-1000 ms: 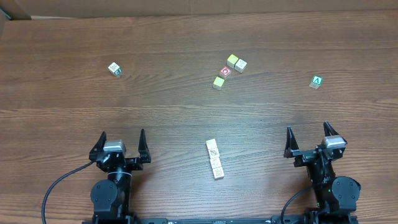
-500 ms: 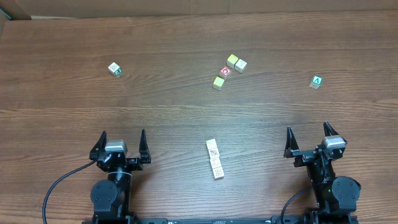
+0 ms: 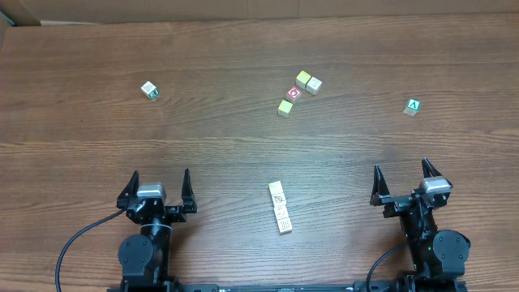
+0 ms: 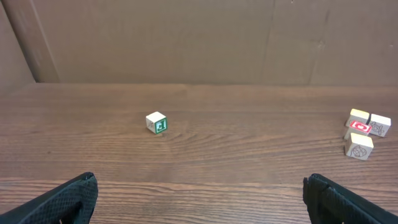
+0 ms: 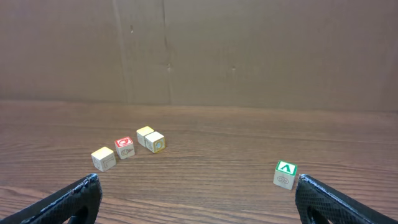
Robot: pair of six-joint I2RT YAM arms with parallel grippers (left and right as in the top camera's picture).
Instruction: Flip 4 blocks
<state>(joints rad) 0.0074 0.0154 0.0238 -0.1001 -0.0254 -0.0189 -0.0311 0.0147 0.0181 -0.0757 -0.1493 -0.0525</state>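
A short row of pale cream blocks (image 3: 280,208) lies end to end near the front edge, between my two arms and out of both wrist views. Farther back are two touching cubes, one yellow-topped (image 3: 303,79) (image 5: 145,134) and one cream (image 3: 314,84) (image 5: 155,142). Another yellow-topped cube (image 3: 285,107) (image 5: 103,158) sits in front of them. A white cube with a green side (image 3: 148,89) (image 4: 157,122) stands alone at the far left. My left gripper (image 3: 160,173) (image 4: 199,178) and right gripper (image 3: 401,166) (image 5: 197,180) are both open, empty and raised by the front edge.
A red-faced cube with a white ring (image 3: 293,93) (image 5: 125,147) sits inside the cluster. A green cube marked "A" (image 3: 413,106) (image 5: 285,174) stands at the far right, ahead of my right gripper. A brown cardboard wall (image 4: 199,37) closes the table's far edge.
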